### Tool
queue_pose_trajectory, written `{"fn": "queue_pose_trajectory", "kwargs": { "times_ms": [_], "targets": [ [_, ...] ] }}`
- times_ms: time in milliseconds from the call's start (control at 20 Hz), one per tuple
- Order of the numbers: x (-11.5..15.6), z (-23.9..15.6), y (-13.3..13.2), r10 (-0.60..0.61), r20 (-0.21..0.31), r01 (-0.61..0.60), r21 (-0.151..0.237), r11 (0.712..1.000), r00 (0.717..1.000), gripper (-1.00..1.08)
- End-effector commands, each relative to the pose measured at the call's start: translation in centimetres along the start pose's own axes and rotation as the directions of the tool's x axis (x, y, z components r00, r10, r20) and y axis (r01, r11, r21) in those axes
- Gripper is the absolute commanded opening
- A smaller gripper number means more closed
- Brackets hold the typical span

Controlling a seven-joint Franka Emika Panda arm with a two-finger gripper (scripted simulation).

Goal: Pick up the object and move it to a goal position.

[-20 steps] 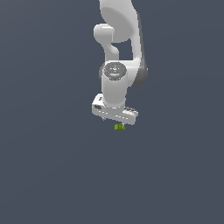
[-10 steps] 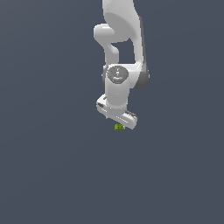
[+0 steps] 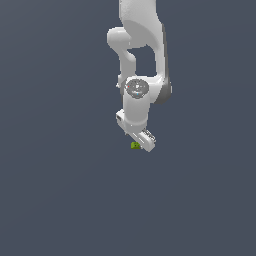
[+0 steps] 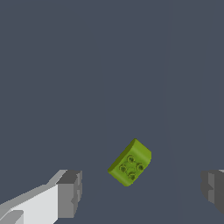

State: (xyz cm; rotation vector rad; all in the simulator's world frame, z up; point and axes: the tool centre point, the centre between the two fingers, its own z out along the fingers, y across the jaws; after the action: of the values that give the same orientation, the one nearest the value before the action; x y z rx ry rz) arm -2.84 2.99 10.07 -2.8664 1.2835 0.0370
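The object (image 4: 130,162) is a tiny lime-green block with round studs on one face, lying on the dark grey floor. In the wrist view it lies between my two grey fingertips (image 4: 70,194), apart from both. My gripper (image 4: 142,190) is open and empty. In the exterior view the white gripper (image 3: 139,142) hangs just above the block (image 3: 135,145), which peeks out beside the hand on the exterior view's left side. The fingers are hidden behind the hand there.
A plain dark grey surface (image 3: 60,190) fills both views. The white arm (image 3: 142,45) rises above the gripper toward the top of the exterior view. No goal marker shows.
The hand has rotated about its vertical axis, so its crossbar now points obliquely. The block has stayed in place under it.
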Motion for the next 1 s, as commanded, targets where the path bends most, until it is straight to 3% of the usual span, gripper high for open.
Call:
{"fn": "queue_pose_trajectory", "kwargs": {
  "times_ms": [0,400,950],
  "targets": [
    [-0.3,0.4,0.0,0.069,-0.001,-0.069,0.002,0.998,0.998,1.0],
    [-1.2,1.7,0.1,0.281,-0.004,-0.281,0.006,0.96,0.96,1.0],
    [-2.3,3.2,0.4,0.532,-0.009,-0.532,0.015,0.846,0.846,1.0]
  ]
}}
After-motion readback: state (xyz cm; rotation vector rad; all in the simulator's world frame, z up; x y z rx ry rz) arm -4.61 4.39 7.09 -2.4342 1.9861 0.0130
